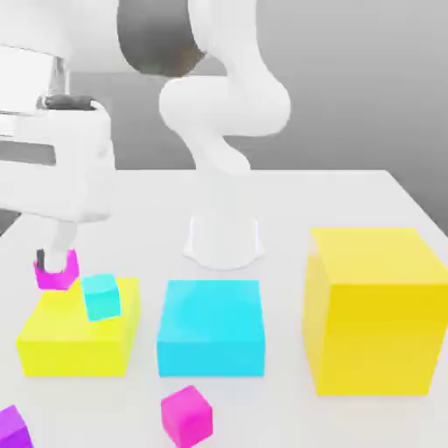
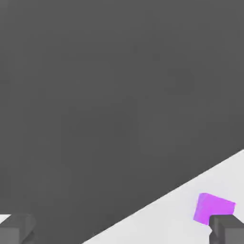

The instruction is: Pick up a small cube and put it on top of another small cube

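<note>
Grey, featureless backdrop rises behind a pale worktop (image 1: pixel 350 197), and the white arm's base stands near the middle of it. At the worktop's edge on the exterior view's left, the end effector (image 1: pixel 56 262) hangs with its fingers spread wide and nothing held; in the hand view one fingertip (image 2: pixel 228 228) sits just beside a small magenta cube (image 2: pixel 213 208). In the exterior view that same cube (image 1: pixel 56 269) lies behind the far corner of a flat yellow block (image 1: pixel 77 337), on which a small cyan cube (image 1: pixel 101 296) rests, tilted a little.

A wide cyan block (image 1: pixel 211 326) stands at the worktop's middle, a tall yellow block (image 1: pixel 374 311) toward the edge on the exterior view's right, and a second magenta cube (image 1: pixel 186 414) near the front edge; a purple cube (image 1: pixel 12 429) peeks in at the front corner.

The risk, as I judge it: the magenta cube seems off-centre between the fingers, so closing could nudge or spin it rather than clamp it. It also lies close to the worktop's edge and could be pushed off. The cyan cube's tilt makes a poor landing face, so a stack there could topple.
</note>
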You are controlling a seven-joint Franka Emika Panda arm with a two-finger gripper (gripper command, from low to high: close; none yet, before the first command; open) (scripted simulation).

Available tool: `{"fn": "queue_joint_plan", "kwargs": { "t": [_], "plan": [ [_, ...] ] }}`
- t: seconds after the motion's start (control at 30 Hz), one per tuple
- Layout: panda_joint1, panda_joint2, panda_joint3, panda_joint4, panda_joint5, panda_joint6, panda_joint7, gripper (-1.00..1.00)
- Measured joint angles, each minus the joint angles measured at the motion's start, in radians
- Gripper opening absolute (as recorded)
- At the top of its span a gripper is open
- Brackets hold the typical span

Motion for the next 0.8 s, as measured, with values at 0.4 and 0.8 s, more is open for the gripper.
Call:
{"fn": "queue_joint_plan", "kwargs": {
  "t": [0.4,0.8],
  "plan": [
    [-0.116,0.441,-0.022,0.060,0.113,0.128,0.013,0.00],
    [-0.128,0.479,-0.012,0.069,0.122,0.153,0.008,-1.00]
  ]
}}
